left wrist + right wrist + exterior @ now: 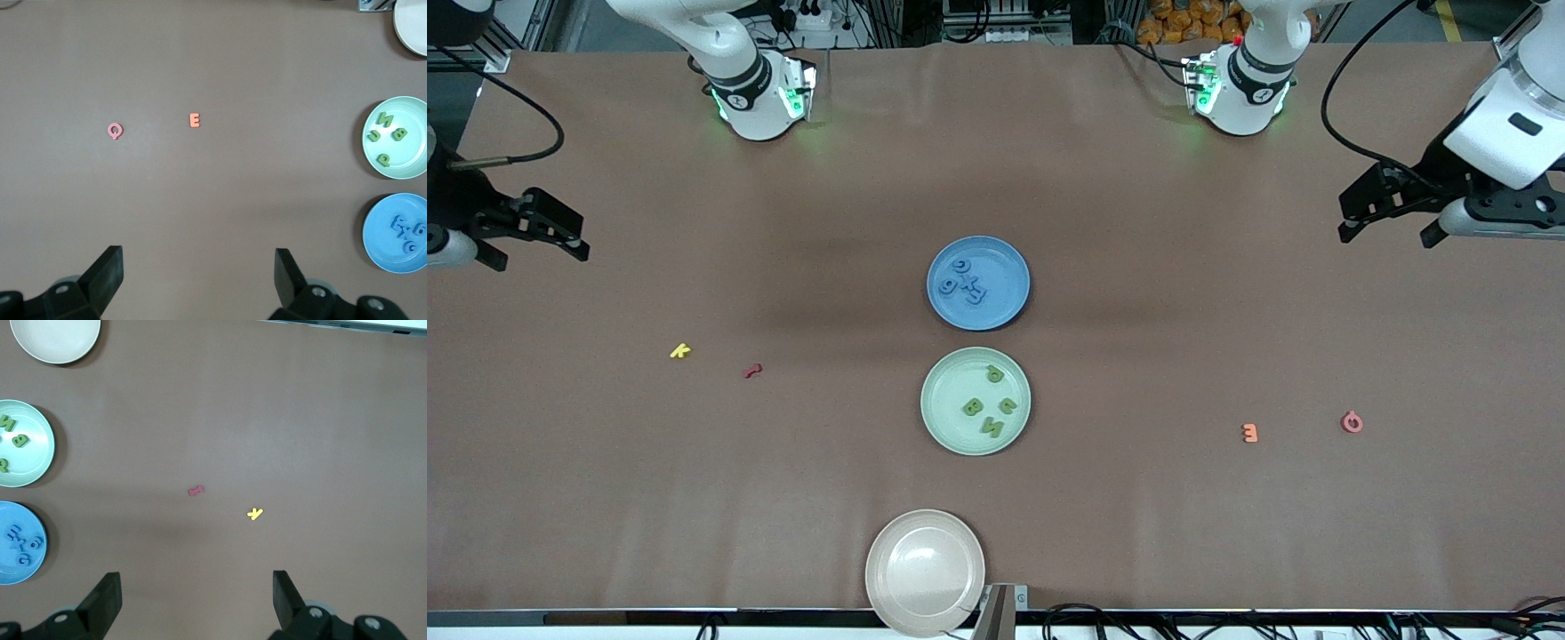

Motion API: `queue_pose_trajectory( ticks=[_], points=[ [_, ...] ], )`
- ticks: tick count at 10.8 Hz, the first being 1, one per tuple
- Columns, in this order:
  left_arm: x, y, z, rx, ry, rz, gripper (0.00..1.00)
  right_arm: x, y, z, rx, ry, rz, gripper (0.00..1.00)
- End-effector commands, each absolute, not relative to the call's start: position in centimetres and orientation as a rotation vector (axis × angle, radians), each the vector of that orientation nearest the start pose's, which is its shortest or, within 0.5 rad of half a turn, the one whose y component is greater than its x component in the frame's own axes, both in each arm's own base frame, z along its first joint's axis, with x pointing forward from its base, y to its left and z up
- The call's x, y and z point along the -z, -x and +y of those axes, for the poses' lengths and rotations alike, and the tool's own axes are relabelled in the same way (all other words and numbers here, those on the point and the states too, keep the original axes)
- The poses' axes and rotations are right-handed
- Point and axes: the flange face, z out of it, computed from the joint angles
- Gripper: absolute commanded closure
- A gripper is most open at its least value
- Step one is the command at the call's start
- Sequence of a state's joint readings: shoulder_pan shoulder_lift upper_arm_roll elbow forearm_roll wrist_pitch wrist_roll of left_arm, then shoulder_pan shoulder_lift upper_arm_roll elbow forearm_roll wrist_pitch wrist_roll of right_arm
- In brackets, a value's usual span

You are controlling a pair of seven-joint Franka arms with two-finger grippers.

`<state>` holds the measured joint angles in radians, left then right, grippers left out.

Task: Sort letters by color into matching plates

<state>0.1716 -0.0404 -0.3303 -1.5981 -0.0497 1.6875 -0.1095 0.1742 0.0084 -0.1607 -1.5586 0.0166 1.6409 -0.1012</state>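
Observation:
The blue plate [1007, 298] lies mid-table with several blue letters [967, 280] bunched on it. Nearer the front camera, the mint green plate [951, 382] carries several green letters [972, 407], spread apart. My left gripper [1392, 229] hangs open and empty over bare table at the left arm's end; its wrist view shows that gripper [199, 273] with both plates [408, 165] [385, 248] off to one side. My right gripper [538, 253] hangs open and empty over the right arm's end. The right wrist view shows the gripper [197, 593], the green plate [37, 463] and the blue plate [10, 517].
A beige plate [889, 533] sits bare at the table edge nearest the front camera. A yellow K [680, 351] and a red piece [753, 371] lie toward the right arm's end. An orange E [1249, 433] and a pink Q [1352, 422] lie toward the left arm's end.

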Motion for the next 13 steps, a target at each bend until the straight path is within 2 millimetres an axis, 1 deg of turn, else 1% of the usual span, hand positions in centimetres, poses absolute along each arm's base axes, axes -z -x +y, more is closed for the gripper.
queue_pose_trajectory(
  ticks=[1, 3, 5, 6, 9, 10, 13],
  points=[
    [-64.6, -54.8, -9.5, 0.172, 3.169, 0.089, 0.0, -63.6, -56.6, 0.9, 0.117, 3.116, -0.181, 0.0],
    [-65.1, -54.1, -7.9, 0.13, 3.16, 0.064, 0.0, -63.4, -56.7, 0.7, 0.124, 3.11, -0.173, 0.0],
    [-65.2, -54.1, -7.2, 0.128, 3.159, 0.049, 0.0, -63.4, -56.8, 0.5, 0.132, 3.101, -0.162, 0.0],
    [-65.5, -54.0, -6.6, 0.135, 3.159, 0.032, 0.0, -63.4, -56.8, 0.6, 0.132, 3.101, -0.165, 0.0],
    [-65.8, -53.6, -6.1, 0.134, 3.149, 0.029, 0.0, -63.3, -56.7, 0.7, 0.122, 3.1, -0.167, 0.0],
    [-65.8, -53.5, -6.2, 0.129, 3.125, 0.04, 0.0, -63.3, -56.7, 0.7, 0.115, 3.1, -0.167, 0.0],
    [-64.8, -53.8, -6.5, 0.083, 3.119, 0.047, 0.0, -63.3, -56.8, 0.6, 0.127, 3.101, -0.165, 0.0]
  ],
)
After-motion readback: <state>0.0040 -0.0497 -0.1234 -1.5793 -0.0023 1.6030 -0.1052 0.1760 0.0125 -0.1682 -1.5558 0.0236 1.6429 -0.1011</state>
